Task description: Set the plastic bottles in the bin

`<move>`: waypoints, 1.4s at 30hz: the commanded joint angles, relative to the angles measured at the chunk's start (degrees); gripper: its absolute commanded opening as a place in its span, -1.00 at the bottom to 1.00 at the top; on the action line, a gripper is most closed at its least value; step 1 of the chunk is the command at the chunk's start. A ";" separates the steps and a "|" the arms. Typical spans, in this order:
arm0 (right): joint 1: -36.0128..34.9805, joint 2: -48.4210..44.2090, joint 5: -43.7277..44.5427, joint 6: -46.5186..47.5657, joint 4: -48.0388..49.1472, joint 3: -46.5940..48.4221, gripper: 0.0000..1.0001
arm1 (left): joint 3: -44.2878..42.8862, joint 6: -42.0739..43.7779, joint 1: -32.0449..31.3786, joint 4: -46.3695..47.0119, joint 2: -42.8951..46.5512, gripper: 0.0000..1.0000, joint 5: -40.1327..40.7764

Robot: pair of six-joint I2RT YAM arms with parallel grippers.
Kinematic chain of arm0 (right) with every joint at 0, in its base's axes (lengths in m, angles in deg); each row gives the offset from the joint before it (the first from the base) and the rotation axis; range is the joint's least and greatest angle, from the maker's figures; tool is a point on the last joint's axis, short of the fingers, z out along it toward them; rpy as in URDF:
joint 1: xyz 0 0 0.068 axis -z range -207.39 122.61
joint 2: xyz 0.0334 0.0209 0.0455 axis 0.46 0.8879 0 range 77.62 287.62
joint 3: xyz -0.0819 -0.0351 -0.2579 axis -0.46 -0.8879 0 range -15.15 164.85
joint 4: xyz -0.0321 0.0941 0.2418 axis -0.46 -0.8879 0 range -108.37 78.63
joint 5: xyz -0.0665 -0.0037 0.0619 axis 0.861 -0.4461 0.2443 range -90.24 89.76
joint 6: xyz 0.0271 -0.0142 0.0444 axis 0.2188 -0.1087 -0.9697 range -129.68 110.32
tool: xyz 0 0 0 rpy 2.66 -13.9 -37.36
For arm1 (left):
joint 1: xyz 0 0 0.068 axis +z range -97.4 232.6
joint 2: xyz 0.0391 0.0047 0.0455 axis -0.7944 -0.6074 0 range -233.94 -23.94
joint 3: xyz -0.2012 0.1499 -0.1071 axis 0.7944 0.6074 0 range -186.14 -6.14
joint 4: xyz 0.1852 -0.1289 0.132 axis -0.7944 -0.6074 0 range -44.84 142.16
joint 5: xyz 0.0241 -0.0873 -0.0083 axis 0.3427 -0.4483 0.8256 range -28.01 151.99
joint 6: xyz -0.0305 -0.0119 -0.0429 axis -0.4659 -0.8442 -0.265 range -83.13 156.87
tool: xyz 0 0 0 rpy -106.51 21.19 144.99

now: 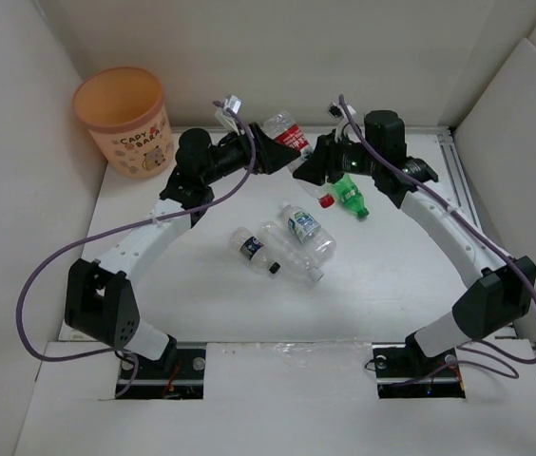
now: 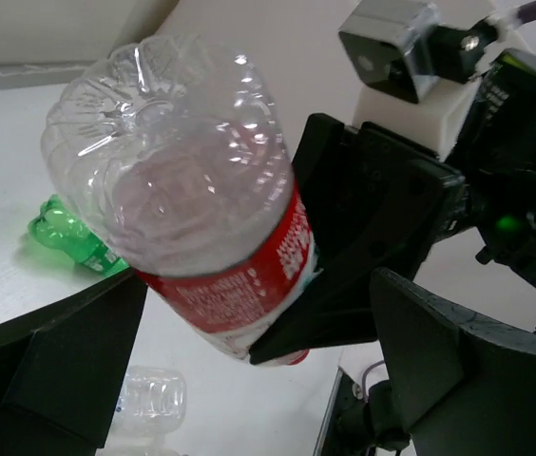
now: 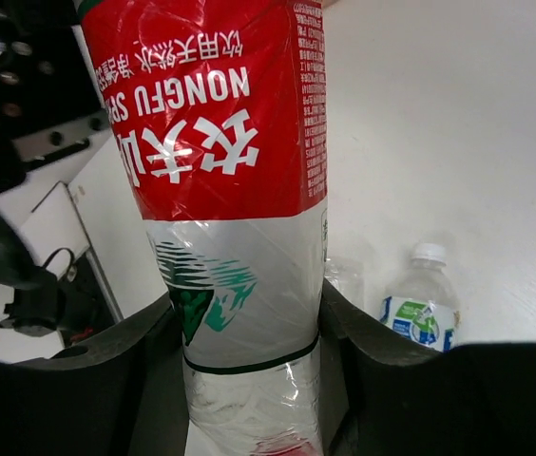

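Up over the far part of the table (image 1: 392, 285), the red-label bottle (image 1: 285, 133) hangs in the air between the two arms. The right gripper (image 3: 249, 351) is squeezed onto it. Its two black fingers (image 3: 125, 370) press the clear part just under the red label, one on each side. The left gripper (image 1: 266, 152) sits at the other end, by the bumpy bottom of the bottle. Its jaws are spread wide and one of them does not touch the bottle, so I think it is not holding on.

It looks like a pass from one arm to the other, but I cannot tell which arm is giving. A pass makes sense, because the bin (image 1: 121, 109) stands in the far left corner. That is on the left arm's side and well away from the right arm.

Four more bottles wait on the table. The green bottle (image 1: 351, 195) lies just beside the right gripper. The blue-and-white bottle (image 1: 303, 226), the dark-label bottle (image 1: 252, 247) and the clear bottle (image 1: 296, 261) lie close together in the middle.

Some things are hard to see. From above, the black grippers cover the middle of the red-label bottle. The right wrist view cuts off both its ends. Neither wrist view shows the bin, and from above I cannot tell if anything lies inside it.
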 commanded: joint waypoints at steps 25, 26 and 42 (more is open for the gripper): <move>3.04 -6.93 5.56 -4.41 6.48 -9.27 1.00 | -31.37 1.40 10.14 -19.21 -8.38 -1.00 12.16; 3.66 -6.93 6.17 -4.41 6.48 -9.80 1.00 | -34.10 1.40 14.16 -20.81 -9.54 -1.00 12.77; 1.29 -9.66 7.40 -4.41 8.41 -17.53 1.00 | -56.00 1.47 43.82 -29.07 -25.26 -1.00 33.33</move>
